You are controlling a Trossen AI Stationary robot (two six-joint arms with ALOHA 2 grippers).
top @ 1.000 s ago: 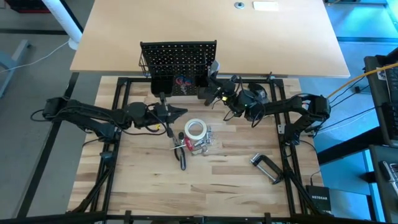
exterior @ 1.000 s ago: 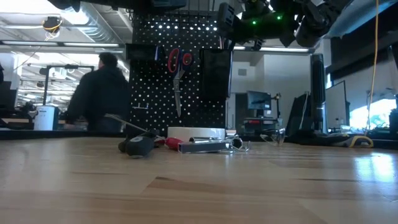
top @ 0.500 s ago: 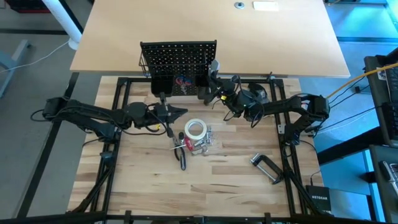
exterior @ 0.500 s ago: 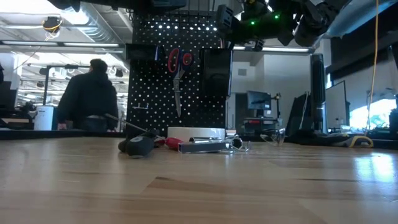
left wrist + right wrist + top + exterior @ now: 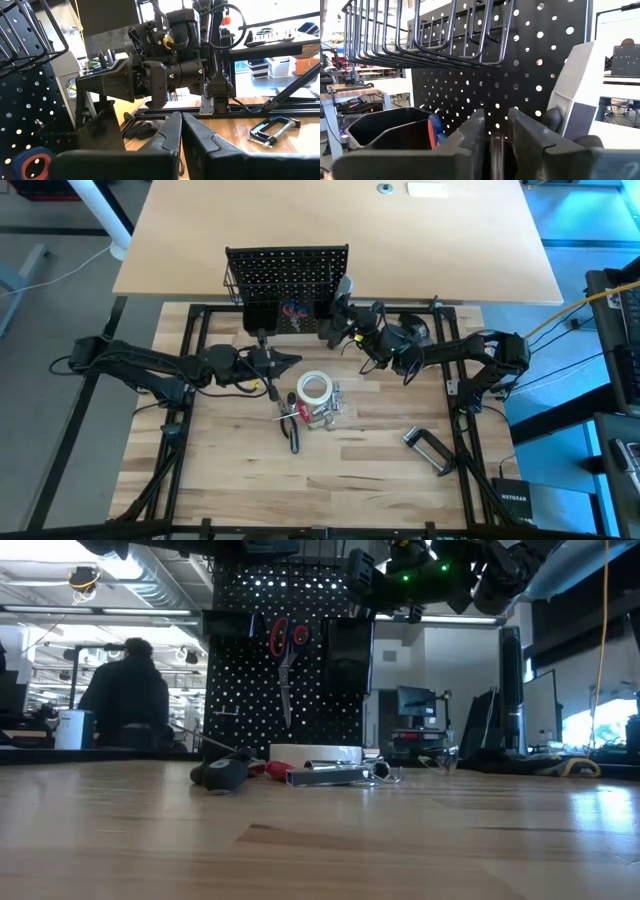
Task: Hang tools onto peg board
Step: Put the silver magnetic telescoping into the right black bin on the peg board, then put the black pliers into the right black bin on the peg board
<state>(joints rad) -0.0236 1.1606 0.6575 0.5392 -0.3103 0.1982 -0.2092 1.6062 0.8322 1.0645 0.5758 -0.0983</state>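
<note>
At the far edge of the slatted desk [image 5: 380, 470] stands the peg board [image 5: 287, 272], an upright black perforated panel carrying a wire basket [image 5: 420, 35] and black square cups [image 5: 348, 656]. The red-handled scissors [image 5: 287, 650] hang on its face, blades pointing down, between two of the cups. The right end effector [image 5: 337, 320] is raised beside the board's right-hand cup; in the right wrist view its fingers [image 5: 470, 137] stand slightly apart with a thin dark strip between them, and what that strip is cannot be told. The left end effector [image 5: 287, 360] hovers in front of the board, near its left half, with its fingers [image 5: 167, 135] pressed together and nothing between them. On the desk, near the middle, lies a cluster of tools: the white tape roll [image 5: 314, 388], the silver spirit level [image 5: 328, 775] just beside it, small metal bits [image 5: 338, 402], and black-handled pliers [image 5: 294, 438] with a red-handled piece touching them. The black C-clamp [image 5: 429, 449] lies well apart, toward the right front. In the low view a person [image 5: 128, 695] in dark clothing is seen in the room beyond the desk.
</note>
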